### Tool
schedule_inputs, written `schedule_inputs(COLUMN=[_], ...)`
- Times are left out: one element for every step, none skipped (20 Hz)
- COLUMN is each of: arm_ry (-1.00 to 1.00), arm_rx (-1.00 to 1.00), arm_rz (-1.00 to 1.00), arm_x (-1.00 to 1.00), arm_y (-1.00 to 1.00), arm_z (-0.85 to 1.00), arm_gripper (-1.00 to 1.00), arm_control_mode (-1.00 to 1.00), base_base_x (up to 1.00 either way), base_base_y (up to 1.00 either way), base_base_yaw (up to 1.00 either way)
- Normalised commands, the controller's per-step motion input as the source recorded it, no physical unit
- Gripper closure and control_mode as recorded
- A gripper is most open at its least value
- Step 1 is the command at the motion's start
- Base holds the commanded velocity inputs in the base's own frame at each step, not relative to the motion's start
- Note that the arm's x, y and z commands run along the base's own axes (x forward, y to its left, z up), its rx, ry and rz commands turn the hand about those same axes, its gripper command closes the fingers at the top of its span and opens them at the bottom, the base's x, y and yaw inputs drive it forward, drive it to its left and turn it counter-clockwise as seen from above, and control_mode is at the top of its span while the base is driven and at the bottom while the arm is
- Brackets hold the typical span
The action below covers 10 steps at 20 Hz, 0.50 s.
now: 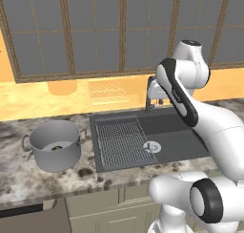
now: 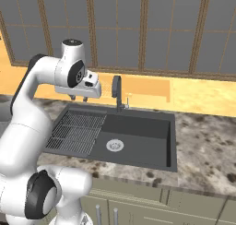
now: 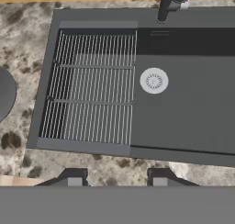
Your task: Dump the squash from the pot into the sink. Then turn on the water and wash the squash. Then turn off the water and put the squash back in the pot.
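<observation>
Marbled stone counter [image 1: 28,179] runs across the kitchen, with pale cabinet fronts [image 1: 95,206] below its near edge. Set into it is the sink [image 1: 181,146]: a ribbed draining section [image 1: 121,141] on the left, a deeper basin on the right with a round silver drain [image 1: 152,147] in its floor. Left of the sink, close beside it, the pot [image 1: 55,145] stands upright on the counter, and the squash [image 1: 56,147] lies inside on its bottom. The gripper [image 2: 78,98] hangs above the sink's left part, pointing down; in the hand view its 2 fingertips [image 3: 75,176] stand apart over the counter's front edge with nothing between them. At the sink's back rim rises a dark faucet [image 2: 117,93]. Behind it a yellow wall [image 1: 28,100] carries patches of light, and above that a window [image 1: 95,31] with brown bars and grey panes spans the wall.
</observation>
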Motion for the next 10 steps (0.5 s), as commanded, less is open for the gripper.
schedule_inputs(arm_ry=[0.00,0.00,0.00,0.00,0.00,0.00,0.00,0.00,0.00,0.00], arm_rx=[0.00,0.00,0.00,0.00,0.00,0.00,0.00,0.00,0.00,0.00], arm_rz=[0.00,0.00,0.03,0.02,0.03,0.04,0.04,0.04,0.05,0.04], arm_x=[-0.06,-0.04,-0.12,-0.09,-0.16,-0.15,-0.14,-0.12,-0.14,-0.11], arm_y=[0.00,0.04,0.19,0.26,0.39,0.53,0.58,0.60,0.63,0.66], arm_z=[0.00,0.00,0.00,0.00,0.00,0.00,0.00,0.00,0.00,0.00], arm_gripper=[-1.00,-1.00,-1.00,-1.00,-1.00,-1.00,-1.00,-1.00,-1.00,-1.00], arm_control_mode=[-1.00,-1.00,-1.00,-1.00,-1.00,-1.00,-1.00,-1.00,-1.00,-1.00], base_base_x=[0.00,0.00,0.00,0.00,0.00,0.00,0.00,0.00,0.00,0.00], base_base_y=[0.00,0.00,0.00,0.00,0.00,0.00,0.00,0.00,0.00,0.00], base_base_yaw=[0.00,0.00,0.00,0.00,0.00,0.00,0.00,0.00,0.00,0.00])
